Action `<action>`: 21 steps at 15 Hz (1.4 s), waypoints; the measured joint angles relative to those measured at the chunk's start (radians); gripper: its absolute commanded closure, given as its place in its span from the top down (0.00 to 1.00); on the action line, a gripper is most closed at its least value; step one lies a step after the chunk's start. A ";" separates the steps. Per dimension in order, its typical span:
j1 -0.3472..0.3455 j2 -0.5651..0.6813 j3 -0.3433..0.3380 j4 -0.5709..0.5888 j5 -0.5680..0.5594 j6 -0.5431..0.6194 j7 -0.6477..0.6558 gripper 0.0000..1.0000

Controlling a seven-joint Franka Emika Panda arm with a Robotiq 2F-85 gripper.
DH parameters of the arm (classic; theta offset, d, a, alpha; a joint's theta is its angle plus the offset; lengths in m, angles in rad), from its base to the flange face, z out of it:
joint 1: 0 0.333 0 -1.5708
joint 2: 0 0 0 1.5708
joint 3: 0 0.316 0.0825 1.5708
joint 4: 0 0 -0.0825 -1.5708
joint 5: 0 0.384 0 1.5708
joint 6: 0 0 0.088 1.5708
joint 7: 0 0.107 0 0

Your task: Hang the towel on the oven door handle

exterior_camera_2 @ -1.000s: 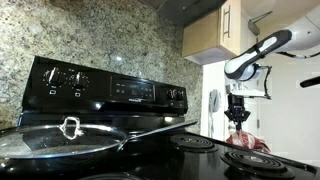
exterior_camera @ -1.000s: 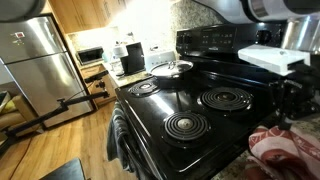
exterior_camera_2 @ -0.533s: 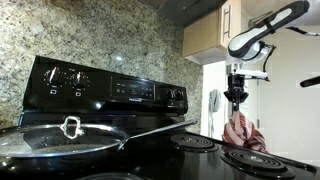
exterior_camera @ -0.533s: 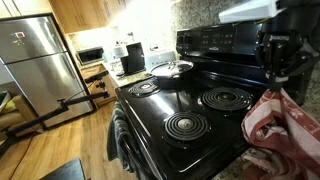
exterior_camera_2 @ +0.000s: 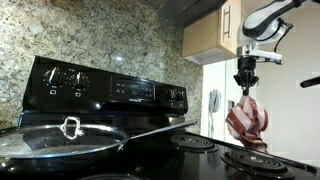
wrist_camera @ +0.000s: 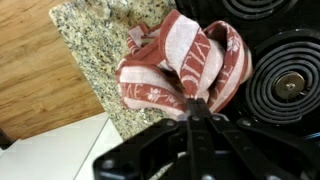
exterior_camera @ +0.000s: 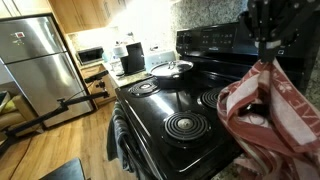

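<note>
My gripper (exterior_camera: 266,52) is shut on the top of the brick-red towel with white stripes (exterior_camera: 262,105), which hangs bunched below it, at the right side of the black stove. It also shows in an exterior view (exterior_camera_2: 248,117) under the gripper (exterior_camera_2: 246,86). In the wrist view the towel (wrist_camera: 185,62) dangles from the closed jaws (wrist_camera: 197,103) over the granite counter and a coil burner. The oven door handle (exterior_camera: 117,108) is a dark bar along the top of the range's front, with a grey-dark cloth (exterior_camera: 119,141) hanging on it.
A lidded pan (exterior_camera: 169,69) sits on the back burner, also seen close up (exterior_camera_2: 68,138) with its long handle. Coil burners (exterior_camera: 188,124) cover the stovetop. The steel fridge (exterior_camera: 38,62) stands across the wood floor. A granite counter (wrist_camera: 100,50) borders the stove.
My gripper has risen steadily, lifting most of the towel off the surface at the stove's right side while its lower end still rests there.
</note>
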 measured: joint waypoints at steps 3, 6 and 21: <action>0.037 -0.158 0.010 -0.117 -0.097 0.016 0.004 0.00; 0.056 -0.319 0.041 -0.227 -0.167 0.018 0.004 0.00; 0.089 -0.894 0.166 -0.555 -0.230 0.010 -0.035 0.01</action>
